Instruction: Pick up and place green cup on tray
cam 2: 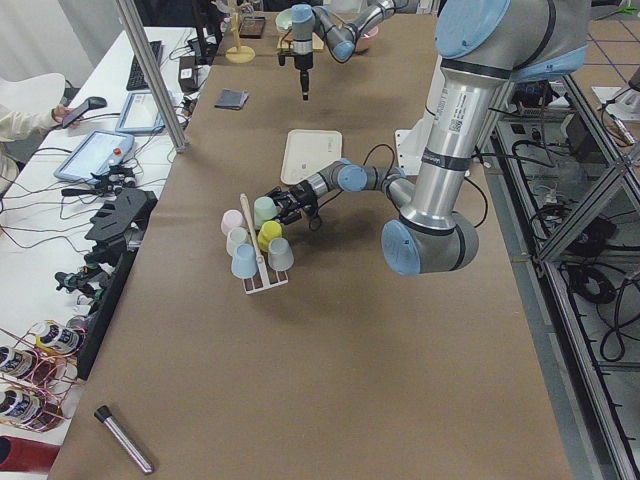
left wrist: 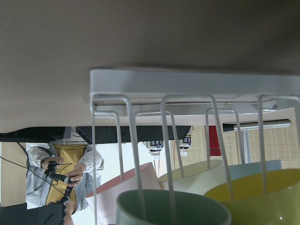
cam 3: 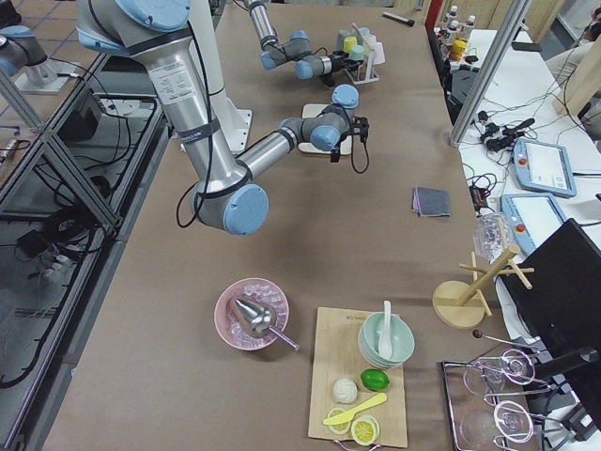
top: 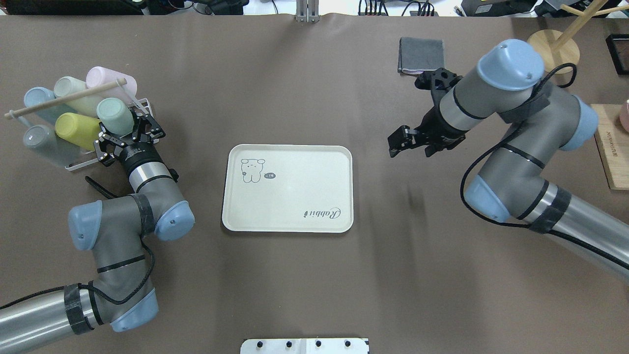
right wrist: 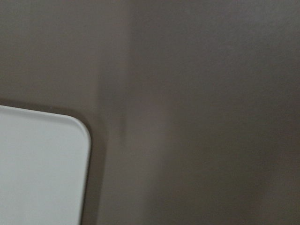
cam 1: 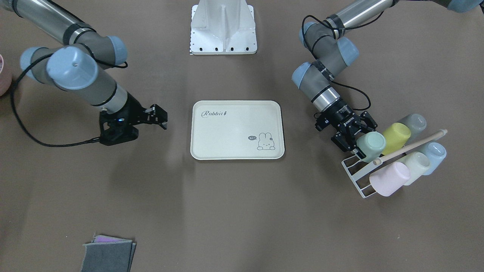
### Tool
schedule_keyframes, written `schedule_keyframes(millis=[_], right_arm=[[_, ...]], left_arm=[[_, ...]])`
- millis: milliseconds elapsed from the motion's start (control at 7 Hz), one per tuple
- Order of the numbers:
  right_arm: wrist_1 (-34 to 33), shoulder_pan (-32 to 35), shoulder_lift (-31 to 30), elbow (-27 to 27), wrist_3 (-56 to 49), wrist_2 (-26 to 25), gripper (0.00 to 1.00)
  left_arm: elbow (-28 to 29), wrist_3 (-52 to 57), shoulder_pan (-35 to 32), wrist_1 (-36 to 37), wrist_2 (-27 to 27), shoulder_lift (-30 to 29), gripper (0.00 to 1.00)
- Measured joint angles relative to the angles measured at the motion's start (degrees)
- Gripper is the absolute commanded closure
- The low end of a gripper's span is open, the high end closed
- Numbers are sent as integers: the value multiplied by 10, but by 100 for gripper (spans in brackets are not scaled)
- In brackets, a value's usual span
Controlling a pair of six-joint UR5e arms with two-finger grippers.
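Note:
The green cup (cam 1: 372, 146) hangs upside down on a white wire rack (cam 1: 357, 175) at the table's left end, next to a yellow-green cup (cam 1: 396, 136). My left gripper (cam 1: 359, 138) is open, with its fingers spread on either side of the green cup's near end; I cannot tell whether they touch it. The overhead view shows the cup (top: 114, 114) and the left gripper (top: 125, 130) the same way. The cup's rim (left wrist: 173, 206) fills the bottom of the left wrist view. The cream tray (cam 1: 234, 132) lies empty at the table's middle. My right gripper (cam 1: 160, 117) is open and empty, hovering beside the tray.
The rack also holds grey (cam 1: 414, 122), blue (cam 1: 435, 155), cream (cam 1: 416, 166) and pink (cam 1: 389, 179) cups under a wooden rod (cam 1: 410, 147). Folded grey cloths (cam 1: 107, 255) lie near the table's far edge. The white robot base (cam 1: 223, 28) stands behind the tray.

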Motion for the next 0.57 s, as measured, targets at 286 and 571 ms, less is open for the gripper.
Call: schedule_keyframes(millis=[286, 571], right_arm=[[-3, 66, -65, 19, -147, 8, 1], [-71, 150, -122, 38, -256, 20, 1]], left_arm=[[-43, 25, -9, 0, 10, 8, 63], [-108, 42, -20, -1, 19, 25, 66]])
